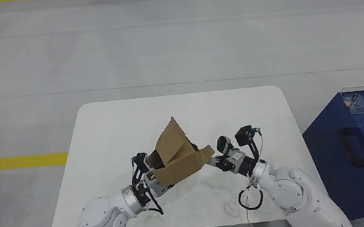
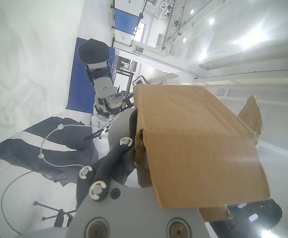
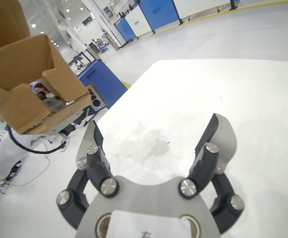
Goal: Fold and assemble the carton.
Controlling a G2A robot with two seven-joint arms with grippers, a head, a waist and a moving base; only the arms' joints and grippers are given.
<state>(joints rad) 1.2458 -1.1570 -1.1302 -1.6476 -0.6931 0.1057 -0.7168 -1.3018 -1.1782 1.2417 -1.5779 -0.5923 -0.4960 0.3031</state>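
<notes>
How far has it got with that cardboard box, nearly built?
Done: the carton is off the table and opened into a box shape. In hand: the left gripper holds it in the air; the right gripper is open and empty beside it. Left: one end is open enough to see through, and a flap sticks up unfolded, so closing remains.

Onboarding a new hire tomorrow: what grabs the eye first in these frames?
The brown cardboard carton, half-folded with flaps splayed, is held above the white rounded table by the left gripper, jaws shut on it. Next comes the right gripper beside it over the tabletop, jaws wide open and empty.
</notes>
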